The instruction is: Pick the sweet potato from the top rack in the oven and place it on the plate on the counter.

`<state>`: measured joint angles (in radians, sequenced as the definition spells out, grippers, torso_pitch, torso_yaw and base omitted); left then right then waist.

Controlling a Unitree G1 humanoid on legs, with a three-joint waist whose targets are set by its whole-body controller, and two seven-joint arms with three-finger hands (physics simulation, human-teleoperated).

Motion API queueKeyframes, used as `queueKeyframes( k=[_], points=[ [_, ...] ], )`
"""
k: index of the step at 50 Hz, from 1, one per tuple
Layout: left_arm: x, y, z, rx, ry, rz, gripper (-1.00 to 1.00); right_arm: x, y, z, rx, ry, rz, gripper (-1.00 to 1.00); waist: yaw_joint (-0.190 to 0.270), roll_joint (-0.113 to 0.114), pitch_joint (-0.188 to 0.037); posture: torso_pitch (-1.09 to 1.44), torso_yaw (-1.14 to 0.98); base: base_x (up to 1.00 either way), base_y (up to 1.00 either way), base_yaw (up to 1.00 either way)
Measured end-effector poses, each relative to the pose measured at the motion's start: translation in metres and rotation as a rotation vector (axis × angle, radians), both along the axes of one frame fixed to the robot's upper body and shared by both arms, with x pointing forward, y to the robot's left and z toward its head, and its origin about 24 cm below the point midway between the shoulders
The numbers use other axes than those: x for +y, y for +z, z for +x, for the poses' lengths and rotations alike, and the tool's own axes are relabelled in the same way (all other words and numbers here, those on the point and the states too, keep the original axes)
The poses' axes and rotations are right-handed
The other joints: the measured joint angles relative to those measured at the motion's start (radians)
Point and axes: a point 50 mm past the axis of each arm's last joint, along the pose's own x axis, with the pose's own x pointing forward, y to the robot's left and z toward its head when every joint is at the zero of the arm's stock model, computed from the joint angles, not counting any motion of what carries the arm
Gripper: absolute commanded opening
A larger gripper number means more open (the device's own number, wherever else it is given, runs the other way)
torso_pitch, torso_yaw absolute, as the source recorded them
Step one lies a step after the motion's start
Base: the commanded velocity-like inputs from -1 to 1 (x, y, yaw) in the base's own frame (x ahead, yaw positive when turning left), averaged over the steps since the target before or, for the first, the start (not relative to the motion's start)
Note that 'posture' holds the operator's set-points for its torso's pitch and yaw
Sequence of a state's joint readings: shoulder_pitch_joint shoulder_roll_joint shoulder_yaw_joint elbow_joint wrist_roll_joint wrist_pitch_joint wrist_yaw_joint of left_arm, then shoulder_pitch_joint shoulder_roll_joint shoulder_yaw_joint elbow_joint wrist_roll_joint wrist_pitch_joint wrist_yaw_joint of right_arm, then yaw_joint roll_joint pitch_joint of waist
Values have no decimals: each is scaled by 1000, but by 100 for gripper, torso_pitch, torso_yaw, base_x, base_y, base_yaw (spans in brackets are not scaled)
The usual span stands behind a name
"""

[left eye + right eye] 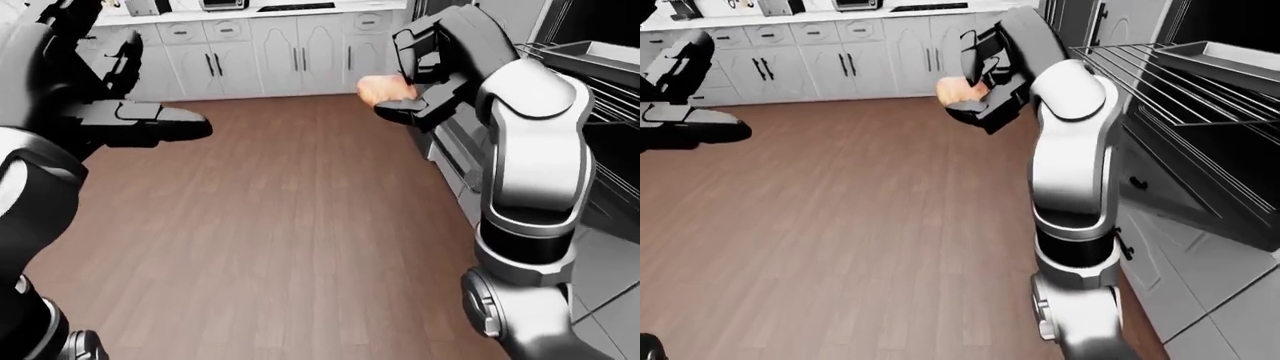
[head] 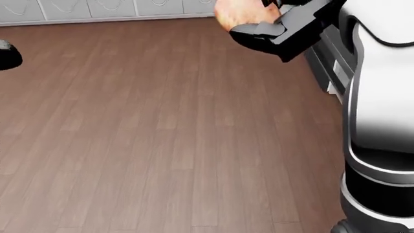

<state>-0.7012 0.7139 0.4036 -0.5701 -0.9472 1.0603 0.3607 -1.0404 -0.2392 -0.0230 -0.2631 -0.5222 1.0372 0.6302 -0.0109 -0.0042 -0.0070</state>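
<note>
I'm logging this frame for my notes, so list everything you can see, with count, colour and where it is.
sweet potato: one, orange, held in the right hand, upper middle of the left-eye view.
oven rack: one, grey wire, pulled out at upper right of the right-eye view.
tray: one, grey, on the rack.
cabinets: one row, white, dark handles, along the top.
countertop items: a few, small, dark, unclear.
floor: brown wood planks.
right hand: one, dark, closed round the sweet potato.
left hand: one, dark, empty, at left.
</note>
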Motion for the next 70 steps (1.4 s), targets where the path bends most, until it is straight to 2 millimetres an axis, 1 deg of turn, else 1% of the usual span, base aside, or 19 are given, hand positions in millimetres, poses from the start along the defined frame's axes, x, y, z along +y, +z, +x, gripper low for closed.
queueKeyframes(
  k=[6, 10, 13, 16, 18, 20, 22, 25, 34, 38, 40, 42, 45, 47, 49, 62, 64, 66, 70],
  points=[
    [4, 2, -1, -10, 11, -5, 100, 5, 5, -2, -17, 12, 0, -100, 3, 1, -15, -14, 0, 32, 19, 12],
    [-1, 4, -2, -32, -21, 3, 100, -3, 9, -5, -39, -24, 24, -100, -14, 35, -22, -14, 0, 32, 0, 83],
    [7, 4, -3, -30, 12, -8, 100, 3, 10, -3, -38, -8, 15, -100, 11, 58, -29, -14, 0, 32, 53, 28],
    [11, 1, -3, -20, 45, -20, 100, 11, 1, -2, -1, 41, -9, -100, 42, 28, -5, -14, 0, 32, 78, 0],
    [7, 1, -3, -13, 29, -8, 100, 9, -3, 0, 27, 38, 1, -100, 49, 19, -21, -14, 0, 32, 39, 40],
    [1, 4, -3, -22, -6, 2, 100, 1, 1, -1, 18, 3, 20, -100, 61, 74, -35, -14, 0, 32, 40, 41],
    [8, -2, -2, 1, 21, -16, 100, 8, 2, -1, 4, 18, 17, -100, 73, 84, -4, -14, 0, 31, 72, 0],
    [11, -1, -1, 7, 50, -19, 100, 12, 0, -2, 4, 50, 2, -100, 57, 102, -9, -14, 0, 32, 55, 0],
    [6, 4, -5, -31, 16, -9, 100, 3, 7, -6, -35, 5, 13, -100, 12, 73, -14, -14, 0, 32, 38, 0],
    [2, -5, -1, 7, -1, -9, 100, -1, -4, -2, 11, -5, 17, -100, -7, 54, 30, -14, 0, 32, 15, 0],
    [0, -5, 0, 26, -14, 5, 100, -4, -10, 1, 50, -17, 26, -100, -14, 31, 12, -14, 0, 29, 0, 0],
    [2, 0, -3, 2, -3, 1, 100, -2, -4, 0, 28, -12, 26, -100, -20, 41, -13, -14, 0, 25, 0, 0],
    [6, 6, -7, -38, 27, -10, 100, 2, 7, -7, -43, 11, 21, -100, 4, 81, -9, -14, 0, 24, 0, 0],
    [10, 2, -5, -13, 45, -21, 100, 7, -1, -5, -14, 35, 11, -100, 17, 93, 3, -14, 0, 26, 0, 0],
    [10, 1, -3, 3, 48, -17, 100, 8, -6, -2, 26, 45, 7, -100, 21, 97, -7, -14, 0, 34, 0, 0],
    [9, 5, -7, -39, 45, -16, 100, 5, 2, -7, -22, 35, 35, -100, 26, 1, -39, -14, 0, 38, -2, -15],
    [5, 0, -4, -20, 25, -15, 100, 0, -6, -4, 8, 19, 42, -100, -1, 25, -11, -14, 0, 29, 0, -56],
    [-1, -3, -2, 7, -9, 0, 100, -8, -12, -1, 45, -18, 57, -100, -18, 13, 6, -14, 0, 29, 0, -57],
    [-1, -1, -5, -4, -17, 5, 100, -11, -7, -3, 18, -43, 63, -100, -25, 48, -14, -14, 0, 29, 0, -54]
  ],
)
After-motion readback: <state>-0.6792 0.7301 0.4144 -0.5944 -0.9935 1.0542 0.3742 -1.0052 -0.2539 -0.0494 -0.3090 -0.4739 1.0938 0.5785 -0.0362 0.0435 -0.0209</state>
